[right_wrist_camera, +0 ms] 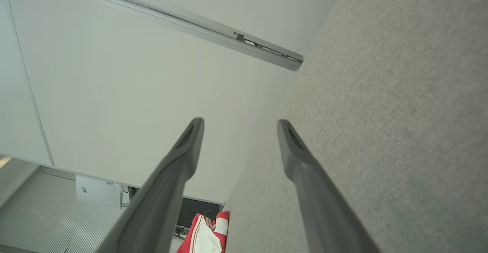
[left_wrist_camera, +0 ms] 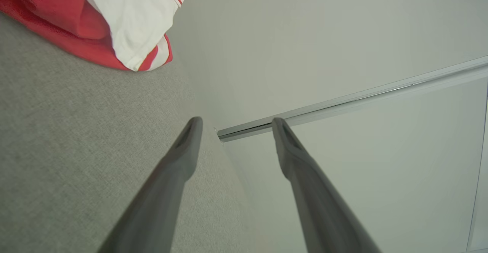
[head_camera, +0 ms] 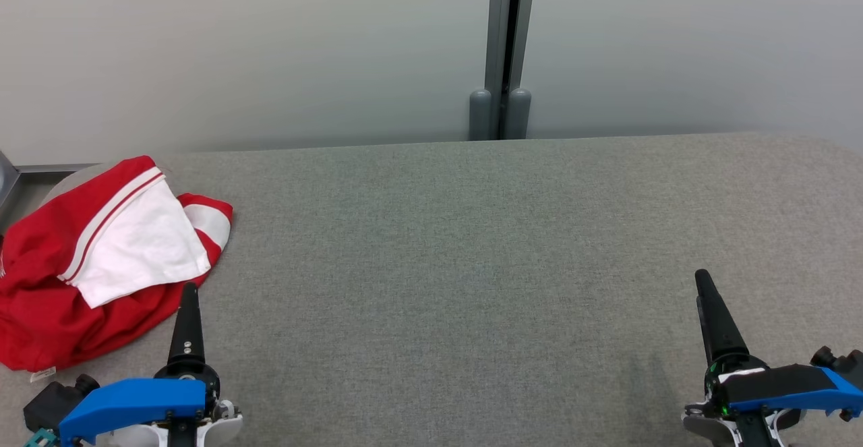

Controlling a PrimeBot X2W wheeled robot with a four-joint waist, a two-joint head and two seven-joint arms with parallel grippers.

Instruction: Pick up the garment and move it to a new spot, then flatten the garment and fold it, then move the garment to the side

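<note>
From the head view, the red and white garment (head_camera: 101,265) lies crumpled at the left edge of the frame, on the grey fabric worktop (head_camera: 472,265), with a white panel folded over the red cloth. The left claw (head_camera: 189,290) rises at the lower left, its dark tip just beside the garment's lower right hem; it does not touch the cloth. The right claw (head_camera: 703,277) stands at the lower right over bare worktop, well apart from the garment. A grey post (head_camera: 500,49) runs down the pale wall behind. In the left wrist view, the left claw (left_wrist_camera: 234,125) has its two fingers spread wide with nothing between them, and the garment (left_wrist_camera: 129,16) sits in the upper left corner on the worktop (left_wrist_camera: 76,138). In the right wrist view, the right claw (right_wrist_camera: 240,125) is likewise spread and empty, the worktop (right_wrist_camera: 381,131) takes up the right side, and the garment (right_wrist_camera: 207,237) shows small at the bottom edge between the fingers.
</note>
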